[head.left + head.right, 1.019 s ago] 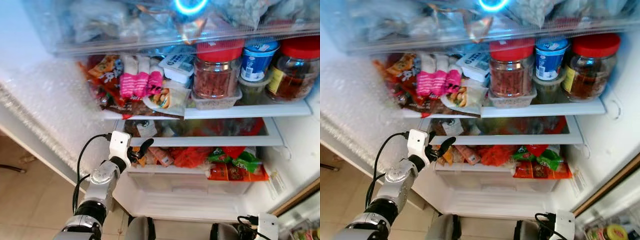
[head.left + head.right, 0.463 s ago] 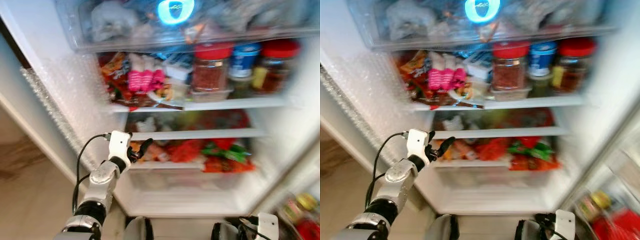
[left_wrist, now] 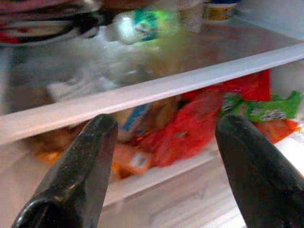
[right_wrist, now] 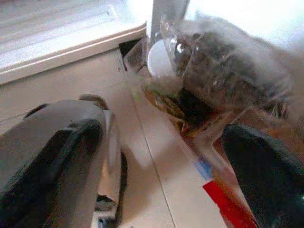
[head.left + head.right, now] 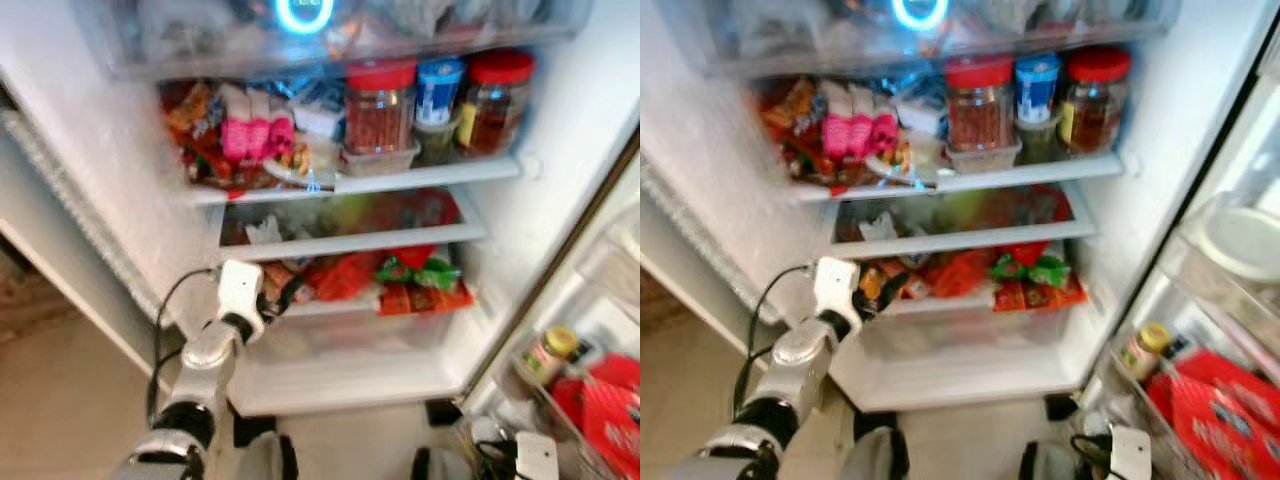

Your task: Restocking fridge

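The fridge (image 5: 560, 130) stands open, and everything here is placed against its middle glass shelf (image 5: 350, 243). Above that shelf sits the top shelf, carrying a red-lidded jar (image 5: 378, 105), a blue-lidded tub (image 5: 437, 90) and a second red-lidded jar (image 5: 492, 90) in a row, with pink-and-white packets (image 5: 250, 135) and other wrapped snacks to their left. A glowing blue ring (image 5: 303, 14) shows on the clear drawer higher up. Just below the middle shelf lie a red bag (image 5: 345, 277), green packets (image 5: 425, 270) and orange packets (image 5: 425, 297), resting on the clear crisper drawer (image 5: 350, 330).

The left hand (image 5: 278, 296) is raised to the left front edge of that lower level, just under the middle shelf, its black fingers (image 3: 85, 166) spread apart and holding nothing; in the left wrist view the red bag and green packets lie beyond them. The right hand (image 4: 166, 161) hangs low near the floor, below and to the right of the shelf, its fingers apart and empty, with a clear bag of dark contents (image 4: 223, 76) ahead of it. On the open door to the right, a yellow-lidded jar (image 5: 548, 352) and a red package (image 5: 610, 400) sit in the door bin
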### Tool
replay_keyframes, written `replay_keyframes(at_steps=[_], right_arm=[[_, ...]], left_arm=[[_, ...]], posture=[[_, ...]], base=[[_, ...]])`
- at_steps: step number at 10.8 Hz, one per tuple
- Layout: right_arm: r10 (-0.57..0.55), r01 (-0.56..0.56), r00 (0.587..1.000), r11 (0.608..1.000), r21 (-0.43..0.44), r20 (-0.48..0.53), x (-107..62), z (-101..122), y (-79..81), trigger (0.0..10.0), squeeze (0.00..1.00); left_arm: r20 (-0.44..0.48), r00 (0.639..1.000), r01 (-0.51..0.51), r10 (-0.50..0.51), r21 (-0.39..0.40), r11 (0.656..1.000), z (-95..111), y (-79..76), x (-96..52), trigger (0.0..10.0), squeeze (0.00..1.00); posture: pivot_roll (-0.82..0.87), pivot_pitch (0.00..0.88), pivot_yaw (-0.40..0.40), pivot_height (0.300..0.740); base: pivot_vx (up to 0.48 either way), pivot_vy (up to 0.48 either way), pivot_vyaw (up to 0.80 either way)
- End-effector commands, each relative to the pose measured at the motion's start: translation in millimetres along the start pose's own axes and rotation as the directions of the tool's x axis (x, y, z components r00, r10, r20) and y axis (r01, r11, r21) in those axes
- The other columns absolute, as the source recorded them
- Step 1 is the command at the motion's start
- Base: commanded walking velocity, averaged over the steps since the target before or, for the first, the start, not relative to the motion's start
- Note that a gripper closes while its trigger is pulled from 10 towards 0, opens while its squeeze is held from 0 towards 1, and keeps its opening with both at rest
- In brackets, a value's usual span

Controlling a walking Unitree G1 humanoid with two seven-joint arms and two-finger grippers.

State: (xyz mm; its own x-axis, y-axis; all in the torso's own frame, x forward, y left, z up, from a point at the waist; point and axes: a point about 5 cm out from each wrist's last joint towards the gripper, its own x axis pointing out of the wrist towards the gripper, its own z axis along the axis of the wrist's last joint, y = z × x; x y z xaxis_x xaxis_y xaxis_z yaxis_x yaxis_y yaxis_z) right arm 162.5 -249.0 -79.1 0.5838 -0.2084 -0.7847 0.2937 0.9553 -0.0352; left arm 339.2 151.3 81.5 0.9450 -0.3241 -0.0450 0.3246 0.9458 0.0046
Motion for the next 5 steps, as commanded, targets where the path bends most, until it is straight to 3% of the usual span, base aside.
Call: replay_keyframes(at_steps=[1,4,5], right_arm=[[0.018,-0.018,0.999,1.000,-0.002,-0.043,-1.4,-11,5.6,10.0,0.00],[0.021,-0.022,0.999,1.000,-0.010,-0.042,-1.1,-9,4.5,10.0,0.00],[0.023,-0.024,0.999,1.000,-0.014,-0.042,-1.0,-9,4.1,10.0,0.00]], left_arm=[[-0.041,0.999,-0.034,0.034,-0.012,0.999,-9,5.1,-5.0,10.0,0.00],[-0.161,0.972,-0.175,0.169,-0.022,0.984,-35,16.9,-19.5,10.0,0.00],[-0.196,0.956,-0.228,0.218,-0.028,0.973,-42,21.9,-24.3,10.0,0.00]], posture=[[0.03,0.041,0.093,0.614],[0.03,0.051,0.079,0.614],[0.04,0.052,0.077,0.614]], base=[[-0.277,0.000,0.00],[-0.280,0.000,0.00],[0.000,0.000,0.00]])
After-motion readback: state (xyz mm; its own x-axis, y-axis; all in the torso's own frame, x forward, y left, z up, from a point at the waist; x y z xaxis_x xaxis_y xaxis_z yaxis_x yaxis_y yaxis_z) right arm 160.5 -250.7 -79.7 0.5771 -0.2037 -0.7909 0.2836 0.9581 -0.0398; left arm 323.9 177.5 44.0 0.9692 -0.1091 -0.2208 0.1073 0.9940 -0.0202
